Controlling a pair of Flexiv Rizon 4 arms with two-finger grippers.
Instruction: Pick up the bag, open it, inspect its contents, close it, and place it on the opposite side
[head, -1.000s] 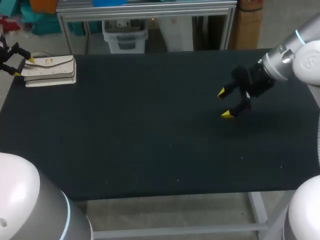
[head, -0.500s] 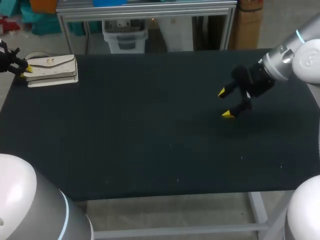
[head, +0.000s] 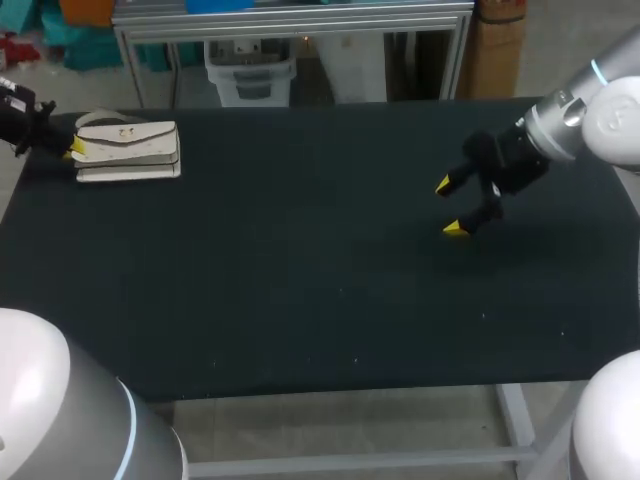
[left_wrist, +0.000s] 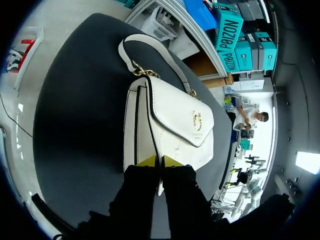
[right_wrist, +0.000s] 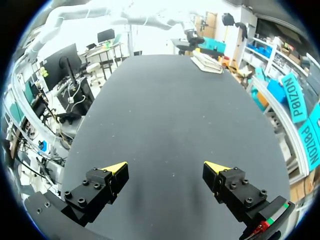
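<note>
The white handbag (head: 130, 150) has slid inward from the far left corner of the table (head: 300, 290), moving with the left pincer (head: 74, 148), whose tips pinch its end panel. Bare dark table stretches from it to the right pincer (head: 450, 207), which is spread wide, unmoved, and well apart from the handbag.

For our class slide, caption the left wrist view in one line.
Left gripper shut on the edge of the white handbag, lying on the dark table.
</note>
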